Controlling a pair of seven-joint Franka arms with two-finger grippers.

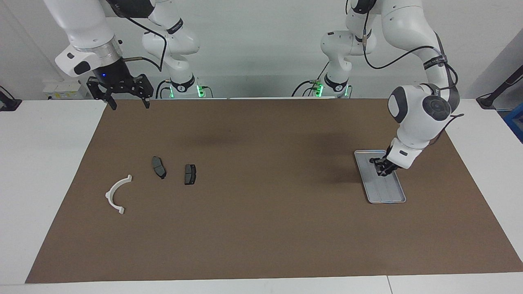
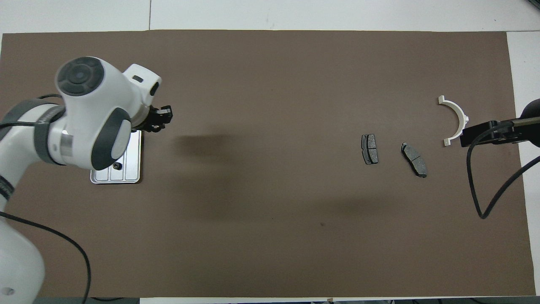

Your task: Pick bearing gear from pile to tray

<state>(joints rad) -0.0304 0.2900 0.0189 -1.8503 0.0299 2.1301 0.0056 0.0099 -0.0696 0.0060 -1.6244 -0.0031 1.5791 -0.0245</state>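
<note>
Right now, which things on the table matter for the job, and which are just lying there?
In use:
- tray
- small black round part on the tray
- left gripper over the tray

Lying about:
- white half-ring
- two brake pads
- right gripper, waiting

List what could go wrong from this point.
1. The left tool sits low over the tray; lifting away carelessly could nudge the tray.
2. A small black piece lies at the tray's robot-side end, close to the rim; a bump might knock it out.
</note>
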